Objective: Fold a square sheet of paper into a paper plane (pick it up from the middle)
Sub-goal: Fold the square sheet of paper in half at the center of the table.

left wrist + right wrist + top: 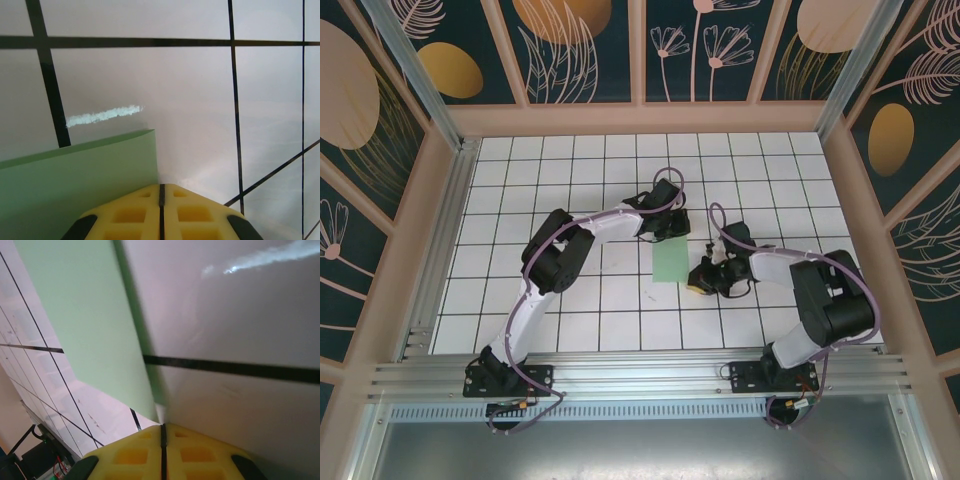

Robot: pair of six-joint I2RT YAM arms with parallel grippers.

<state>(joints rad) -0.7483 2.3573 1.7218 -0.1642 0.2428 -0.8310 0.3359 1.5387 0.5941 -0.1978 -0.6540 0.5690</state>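
Note:
The pale green sheet of paper (672, 262) lies mid-table as an upright rectangle about one tile wide. My left gripper (667, 236) is at its far edge. In the left wrist view the yellow fingers (130, 215) are pressed together, and the sheet (75, 180) runs down into their seam. My right gripper (696, 280) is at the near right corner. In the right wrist view it (162, 426) is shut with the corner of the sheet (85, 315) ending at the fingertips. That side is raised off the table and casts a shadow. The paper plane is out of view.
The white grid table (570, 310) is boxed in by patterned walls (580, 50). An aluminium rail (640, 375) runs along the near edge by the arm bases. A white smear (105, 115) marks a tile beside the sheet.

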